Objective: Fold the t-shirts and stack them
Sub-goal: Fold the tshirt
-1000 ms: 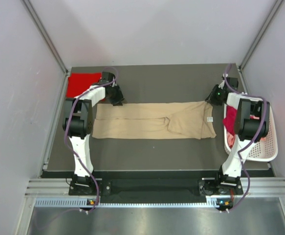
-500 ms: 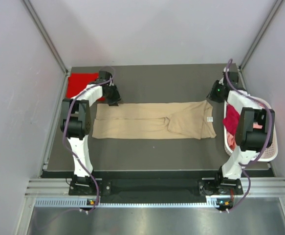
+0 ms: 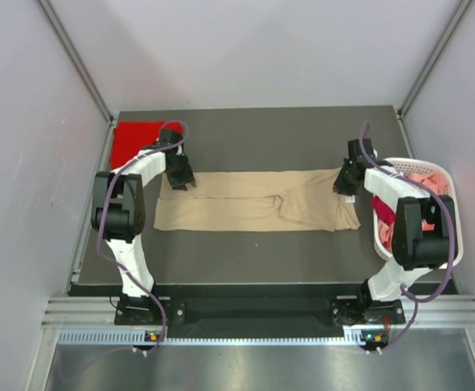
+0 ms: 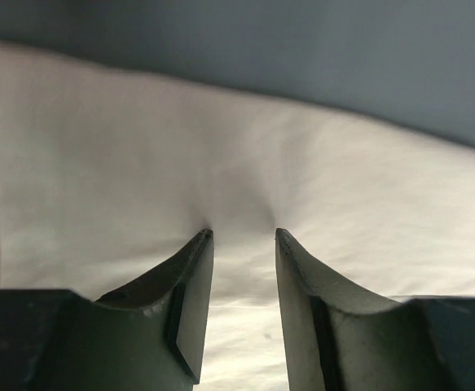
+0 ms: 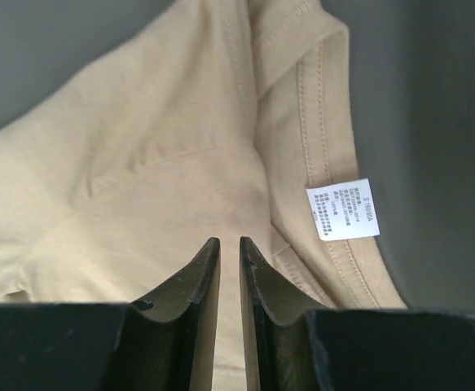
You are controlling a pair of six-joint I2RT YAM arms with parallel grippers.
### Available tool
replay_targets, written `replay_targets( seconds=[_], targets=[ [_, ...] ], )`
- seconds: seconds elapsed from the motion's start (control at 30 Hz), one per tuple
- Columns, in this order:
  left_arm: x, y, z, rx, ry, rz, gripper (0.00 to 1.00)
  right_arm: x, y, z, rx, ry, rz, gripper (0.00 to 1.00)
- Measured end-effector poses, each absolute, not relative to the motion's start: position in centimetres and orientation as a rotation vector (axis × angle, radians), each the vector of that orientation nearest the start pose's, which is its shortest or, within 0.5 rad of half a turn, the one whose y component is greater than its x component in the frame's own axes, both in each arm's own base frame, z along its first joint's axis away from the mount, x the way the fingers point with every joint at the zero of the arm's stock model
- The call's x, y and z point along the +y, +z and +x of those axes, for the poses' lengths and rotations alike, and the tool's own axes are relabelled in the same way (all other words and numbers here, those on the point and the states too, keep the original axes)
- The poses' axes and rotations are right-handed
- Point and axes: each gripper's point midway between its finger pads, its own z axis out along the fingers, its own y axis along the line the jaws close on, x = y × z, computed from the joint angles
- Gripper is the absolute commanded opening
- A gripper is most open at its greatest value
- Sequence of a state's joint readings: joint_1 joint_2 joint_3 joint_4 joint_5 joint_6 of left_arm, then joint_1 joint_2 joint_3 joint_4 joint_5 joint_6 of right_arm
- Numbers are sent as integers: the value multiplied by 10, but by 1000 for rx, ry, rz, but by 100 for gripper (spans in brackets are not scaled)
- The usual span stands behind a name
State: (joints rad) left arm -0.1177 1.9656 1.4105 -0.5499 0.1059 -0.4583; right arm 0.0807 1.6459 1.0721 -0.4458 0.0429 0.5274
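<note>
L gripper [image 4: 244, 235]: jaws apart, tips just above tan t-shirt [image 3: 245, 200], which lies as a strip across mid-frame of top view. R gripper [image 5: 229, 241]: nearly together at collar end, not clamped. Risk: shallow pinch takes top layer only, so fold opens on lift.

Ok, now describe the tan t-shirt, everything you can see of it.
The tan t-shirt is soft beige cloth, folded into a long strip lying flat across the dark table, with stitched hems and a white care label at its right end. The left gripper, fingers apart, hovers over its far left corner. The right gripper, fingers nearly together, hovers above the right end; it isn't gripping the cloth.
</note>
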Motion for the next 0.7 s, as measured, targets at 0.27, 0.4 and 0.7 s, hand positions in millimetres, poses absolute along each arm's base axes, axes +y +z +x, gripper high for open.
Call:
replay_targets(
  seconds=[0.27, 0.4, 0.7],
  targets=[
    [-61, 28, 416, 2670, -229, -565, 41, 37, 29, 362, 2559, 95, 602, 16],
    [-49, 29, 414, 2656, -210, -617, 41, 34, 24, 366, 2553, 46, 592, 16],
    [-35, 73, 405, 2589, -191, -614, 42, 25, 23, 395, 2540, -39, 567, 16]
  ],
)
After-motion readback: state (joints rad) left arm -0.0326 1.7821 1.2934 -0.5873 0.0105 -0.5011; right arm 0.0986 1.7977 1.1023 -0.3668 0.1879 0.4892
